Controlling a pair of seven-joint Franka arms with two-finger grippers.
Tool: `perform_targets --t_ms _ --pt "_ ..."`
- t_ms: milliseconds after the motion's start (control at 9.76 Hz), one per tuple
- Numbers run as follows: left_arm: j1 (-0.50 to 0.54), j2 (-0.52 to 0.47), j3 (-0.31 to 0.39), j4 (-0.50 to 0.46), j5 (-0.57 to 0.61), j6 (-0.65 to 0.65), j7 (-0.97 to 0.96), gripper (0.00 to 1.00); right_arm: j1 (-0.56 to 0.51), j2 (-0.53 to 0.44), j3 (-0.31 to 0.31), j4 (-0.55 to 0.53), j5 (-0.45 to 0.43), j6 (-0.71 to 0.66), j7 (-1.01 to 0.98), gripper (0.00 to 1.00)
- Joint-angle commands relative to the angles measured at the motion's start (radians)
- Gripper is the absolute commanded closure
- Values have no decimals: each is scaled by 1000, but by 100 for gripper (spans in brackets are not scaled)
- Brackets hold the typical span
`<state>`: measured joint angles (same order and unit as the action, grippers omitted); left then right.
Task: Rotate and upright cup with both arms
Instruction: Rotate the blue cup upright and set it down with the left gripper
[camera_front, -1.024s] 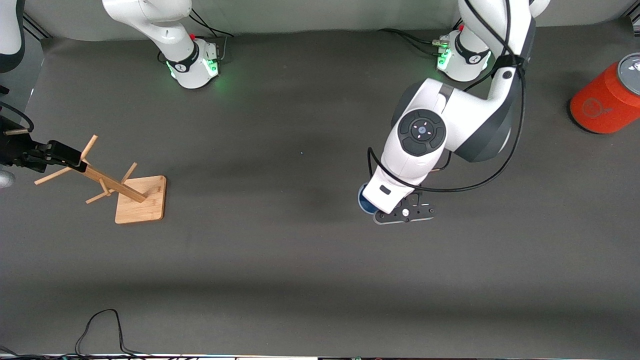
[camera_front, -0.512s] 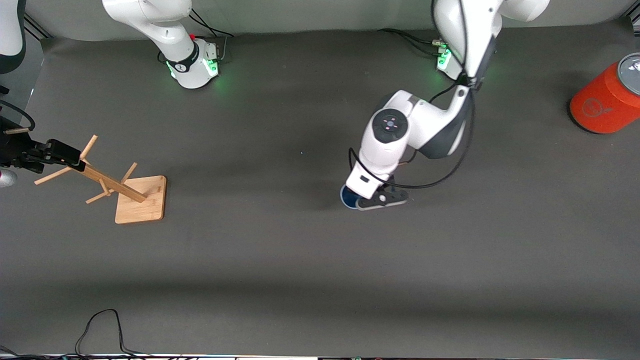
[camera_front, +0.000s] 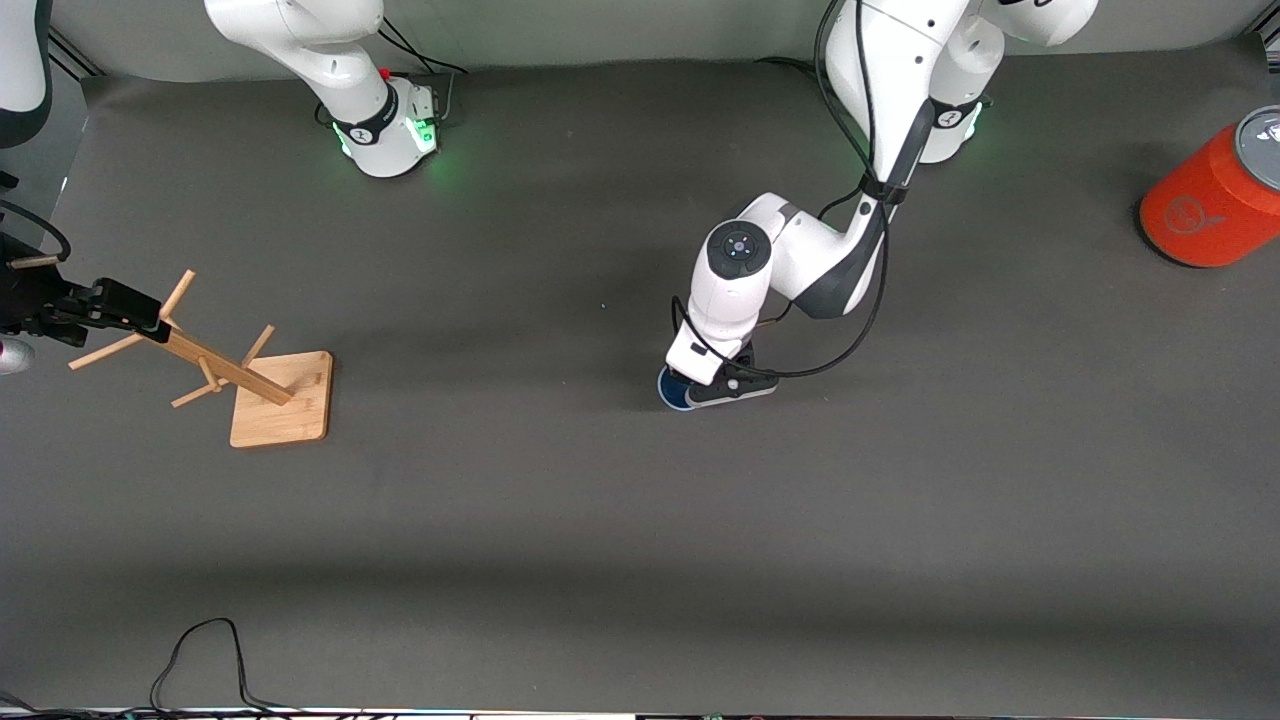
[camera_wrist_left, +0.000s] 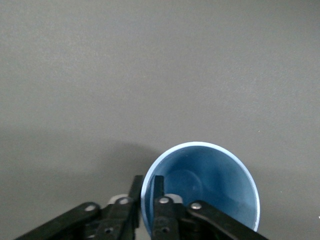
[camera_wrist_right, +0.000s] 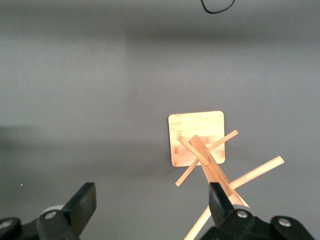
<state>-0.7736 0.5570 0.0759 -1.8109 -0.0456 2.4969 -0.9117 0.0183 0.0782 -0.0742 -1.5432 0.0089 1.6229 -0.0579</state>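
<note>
From my station I read this as the tail of the uprighting step: the cup (camera_wrist_left: 200, 192) stands mouth-up on the dark table mat (camera_front: 600, 520), roughly mid-table and nearer the left arm's end, with the left gripper (camera_wrist_left: 145, 197) low over it. In the left wrist view one finger (camera_wrist_left: 159, 192) sits inside the rim and the other just outside, so the jaws straddle the wall. They look pinched on it, though I can't tell for certain whether there is a sliver of slack between pad and plastic.

In my judgement the next move is a clean release: spread the fingers enough to free the wall, then lift straight up so the inner finger doesn't snag the rim and tip the cup over.

The cup itself is a pale blue, plain, handleless tumbler, slightly tapered, its inside a deeper blue in shadow and empty as far as I can see. In the front view only a blue crescent of it shows past the wrist.

The right gripper (camera_wrist_right: 152, 205) waits with its jaws wide apart and nothing between them, hanging over the wooden mug tree (camera_front: 240, 385) at the right arm's end of the table. An orange-red canister (camera_front: 1200, 205) lies at the left arm's end.
</note>
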Motion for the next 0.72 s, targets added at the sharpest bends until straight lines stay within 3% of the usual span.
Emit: perform_targets --t_ms 0,307,614 --pt "-13 -17 19 -12 21 -6 -47 0 -6 -15 5 -6 -7 -5 -23 0" --pt "-6 -87 64 71 21 -212 -42 0 -6 -17 5 -5 -7 -5 -23 0" --pt "26 -94 103 281 21 -500 -20 0 -6 -15 5 -5 -7 -5 -22 0"
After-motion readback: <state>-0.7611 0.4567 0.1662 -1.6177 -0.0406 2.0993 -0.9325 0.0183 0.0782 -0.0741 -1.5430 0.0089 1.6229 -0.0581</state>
